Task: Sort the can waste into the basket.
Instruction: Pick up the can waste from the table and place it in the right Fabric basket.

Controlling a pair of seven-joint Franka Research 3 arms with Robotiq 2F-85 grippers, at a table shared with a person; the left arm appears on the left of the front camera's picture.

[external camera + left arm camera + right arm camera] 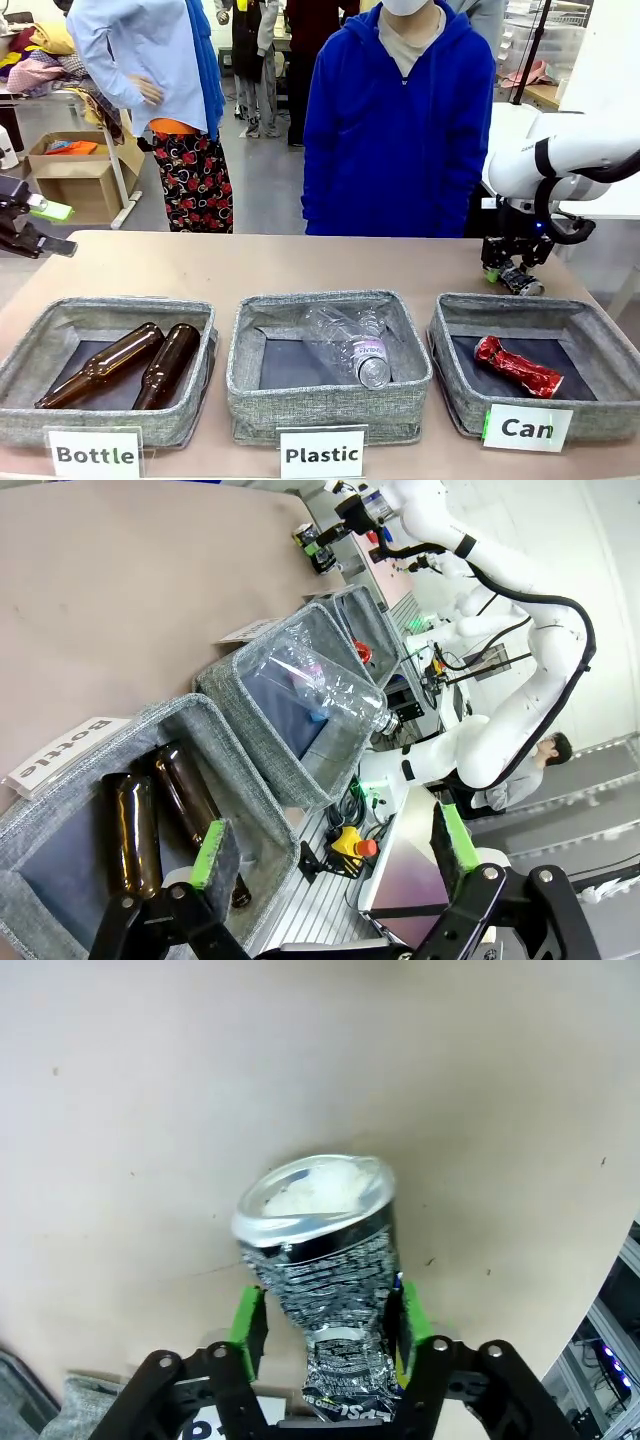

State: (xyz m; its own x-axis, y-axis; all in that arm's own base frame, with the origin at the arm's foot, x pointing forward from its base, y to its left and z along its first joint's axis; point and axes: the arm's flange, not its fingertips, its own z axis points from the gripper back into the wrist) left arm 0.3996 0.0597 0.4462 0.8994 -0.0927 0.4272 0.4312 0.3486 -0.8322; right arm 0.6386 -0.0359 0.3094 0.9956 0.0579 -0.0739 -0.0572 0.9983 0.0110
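A crushed black and silver can (325, 1250) lies on its side on the tan table with its silver top facing the right wrist camera. My right gripper (325, 1325) is shut on it, a green pad pressed to each side. From the front, that gripper (508, 275) and the can (522, 281) sit just behind the Can basket (600, 330), at the far right. A shiny red crushed can (518, 367) lies on that basket's dark bottom. My left gripper (58, 228) hovers at the table's far left edge, open and empty (330, 840).
The middle basket (250, 380), signed Plastic, holds a clear plastic bottle (355, 345). Two brown glass bottles (130, 365) lie in the left basket (30, 400), signed Bottle. A person in a blue hoodie (400, 130) stands at the far side. Bare tabletop (280, 265) stretches behind the baskets.
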